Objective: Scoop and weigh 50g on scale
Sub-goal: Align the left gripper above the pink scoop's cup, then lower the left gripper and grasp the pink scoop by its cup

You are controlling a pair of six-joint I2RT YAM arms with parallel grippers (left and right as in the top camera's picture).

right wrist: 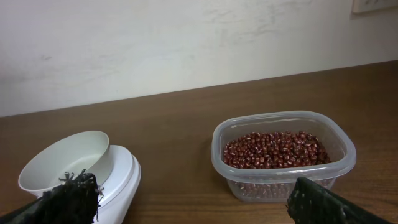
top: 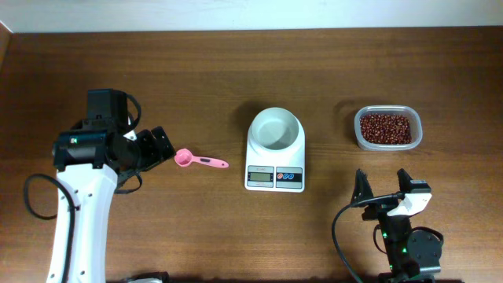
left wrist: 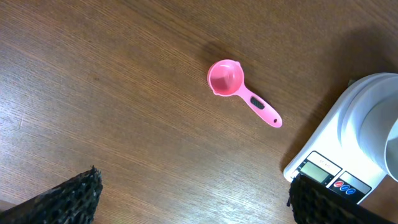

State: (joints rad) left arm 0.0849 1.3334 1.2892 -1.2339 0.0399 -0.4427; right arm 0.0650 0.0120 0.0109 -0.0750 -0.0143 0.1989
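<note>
The white scale [top: 275,169] stands mid-table with a round white bowl [top: 275,128] on top, its display and buttons facing the front edge. A pink scoop [top: 200,161] lies flat on the wood to its left, cup end toward my left gripper [top: 163,147]. That gripper hangs open just left of the scoop, not touching it. In the left wrist view the scoop [left wrist: 239,92] lies ahead of the open left gripper [left wrist: 196,186], with the scale [left wrist: 339,140] at the right. My right gripper [top: 383,185] stands open near the front right and holds nothing. In the right wrist view the right gripper [right wrist: 196,190] faces the gap between the scale [right wrist: 121,180] and the beans.
A clear plastic container of red beans [top: 387,128] sits right of the scale, behind my right gripper; in the right wrist view the container [right wrist: 283,155] is about half full. A pale wall runs behind the table's far edge.
</note>
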